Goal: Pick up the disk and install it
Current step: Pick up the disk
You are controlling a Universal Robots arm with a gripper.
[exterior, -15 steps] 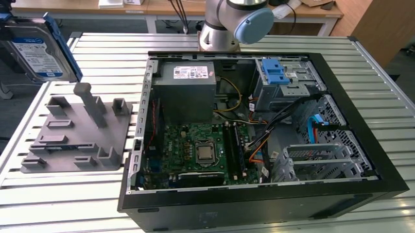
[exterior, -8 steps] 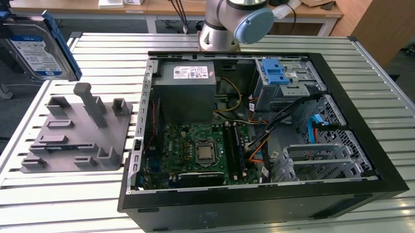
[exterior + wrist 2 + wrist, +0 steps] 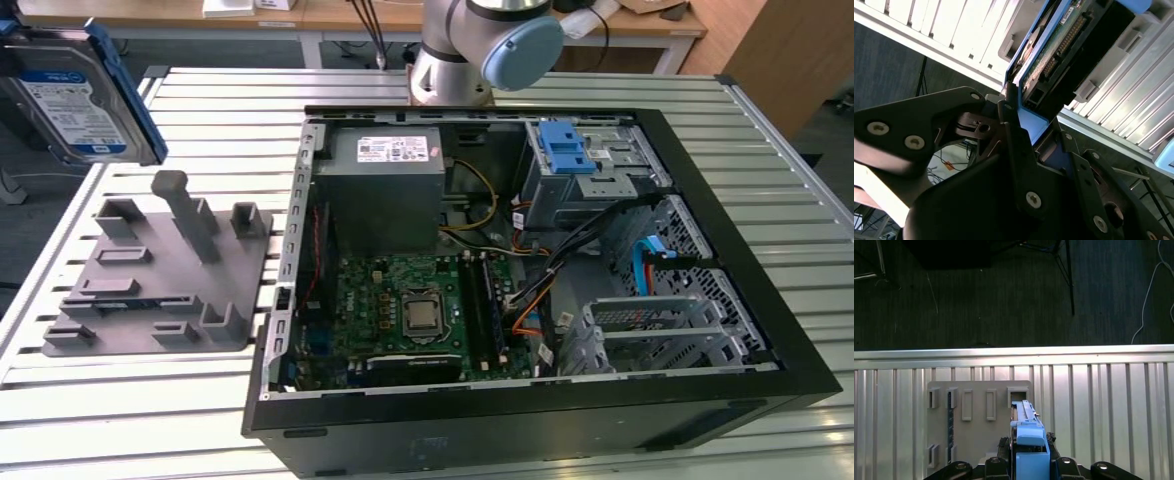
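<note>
Black jaws, closest in the second wrist view, are clamped on the blue carrier frame of the disk (image 3: 1054, 50), which stands out from between them. In the exterior view the disk (image 3: 74, 95) hangs at the upper left of the frame, label outward. A grey slotted holder (image 3: 154, 270) lies lower left on the worktop (image 3: 134, 400), and the open computer case (image 3: 467, 440) spans centre to right.

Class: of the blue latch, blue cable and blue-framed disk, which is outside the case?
The disk, held in the air at the exterior view's left; latch and cable sit inside the case.
</note>
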